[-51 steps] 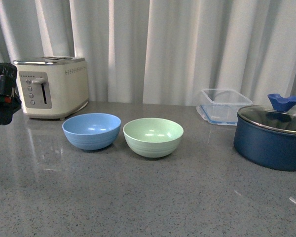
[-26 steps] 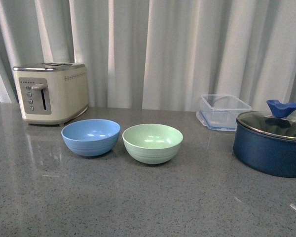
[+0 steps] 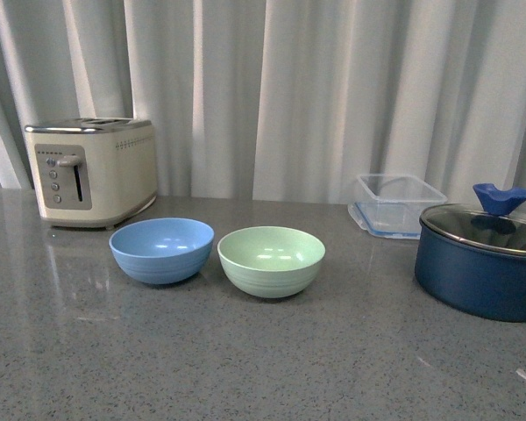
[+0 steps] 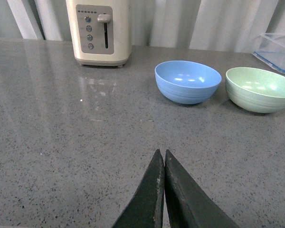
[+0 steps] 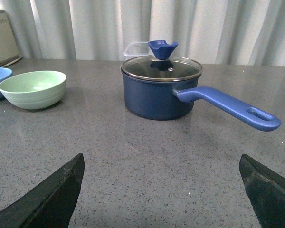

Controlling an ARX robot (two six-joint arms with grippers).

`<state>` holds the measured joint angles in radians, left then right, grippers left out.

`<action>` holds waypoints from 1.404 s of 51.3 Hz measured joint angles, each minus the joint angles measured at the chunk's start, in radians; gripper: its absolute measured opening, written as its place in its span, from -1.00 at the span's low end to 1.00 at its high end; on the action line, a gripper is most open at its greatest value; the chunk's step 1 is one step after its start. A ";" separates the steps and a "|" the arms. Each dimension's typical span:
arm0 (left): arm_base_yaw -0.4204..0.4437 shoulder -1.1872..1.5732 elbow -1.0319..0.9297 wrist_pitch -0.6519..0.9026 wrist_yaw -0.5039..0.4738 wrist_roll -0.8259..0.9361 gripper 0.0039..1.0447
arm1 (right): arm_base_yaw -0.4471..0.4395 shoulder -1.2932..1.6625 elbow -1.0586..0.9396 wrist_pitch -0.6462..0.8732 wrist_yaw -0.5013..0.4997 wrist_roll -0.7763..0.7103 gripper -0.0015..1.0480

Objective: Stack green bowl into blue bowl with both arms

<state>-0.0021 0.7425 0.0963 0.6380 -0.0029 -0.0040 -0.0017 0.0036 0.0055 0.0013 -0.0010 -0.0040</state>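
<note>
We see the left fingers [image 4: 157,166] pressed together into one black pointed wedge, nothing between them, held low over bare table [image 3: 245,360] and aimed toward the bowls, which stand well ahead of the tips. The right fingers [image 5: 57,194] are spread wide, two dark matte wedges with only table between them, also low and level, and they grip nothing. They face the pot [image 3: 478,272], and the green bowl [image 3: 271,260] sits off toward the robot's left of it.

From the front view we place the green bowl near the middle of the table, upright and empty, pale mint with a matte plastic look and faint horizontal ridges around its outside. The blue bowl [image 3: 161,250] stands just beside it on the robot's left, rims close but apart, the same round shape and size in light sky blue with the same ridging, also empty.

Behind the blue bowl is a cream toaster [image 3: 90,171] with a metal top and a grey control panel with a lever. On the right, the dark blue pot carries a glass lid [image 3: 486,230] with a metal rim and a blue knob, and the right wrist view shows its long blue handle. A clear plastic container [image 3: 396,203] stands behind the pot. The table is grey, speckled and glossy, and a pleated pale curtain [image 3: 316,88] hangs behind
</note>
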 joint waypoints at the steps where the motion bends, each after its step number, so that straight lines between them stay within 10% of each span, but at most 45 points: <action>1: 0.000 -0.006 -0.002 -0.003 0.000 0.000 -0.94 | 0.000 0.000 0.000 0.000 0.000 0.000 0.81; 72: 0.000 -0.738 -0.076 -0.633 0.002 0.000 -0.94 | 0.000 0.000 0.000 0.000 -0.001 0.000 0.81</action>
<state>-0.0021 0.0044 0.0208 0.0048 -0.0013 -0.0040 -0.0017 0.0036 0.0055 0.0013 -0.0017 -0.0040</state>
